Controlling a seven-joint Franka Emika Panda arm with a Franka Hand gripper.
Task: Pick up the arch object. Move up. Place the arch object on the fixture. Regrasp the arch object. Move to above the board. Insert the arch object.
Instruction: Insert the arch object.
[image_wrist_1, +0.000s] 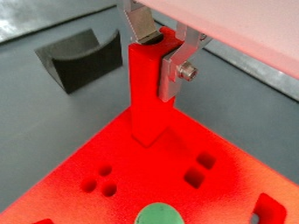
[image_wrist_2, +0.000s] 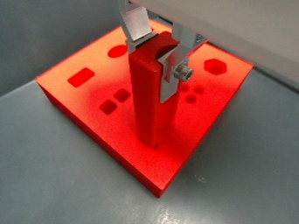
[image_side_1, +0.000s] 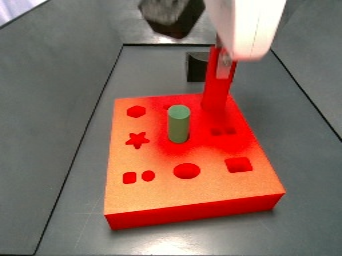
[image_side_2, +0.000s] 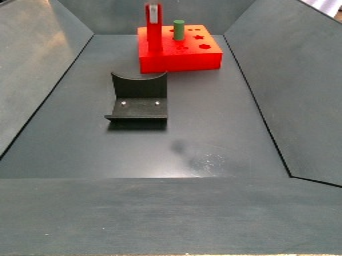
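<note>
We take the board (image_side_2: 178, 50) as our landmark. On it the arch object (image_wrist_2: 153, 92) stands upright, its lower end at the board's surface near one edge, and the gripper (image_wrist_2: 163, 45) sits above the board with its fingers (image_wrist_1: 177, 70) on either side of the arch object's top. A cylinder peg (image_side_1: 177, 125) stands upright in the board, just beside the arch object. The fixture (image_side_2: 136, 100) rests on the floor well apart from the board, nearer the camera in a side view.

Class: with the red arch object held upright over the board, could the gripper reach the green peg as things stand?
Probably not: the gripper has its jaws shut on the arch object, though the green peg stands unobstructed on the board.
</note>
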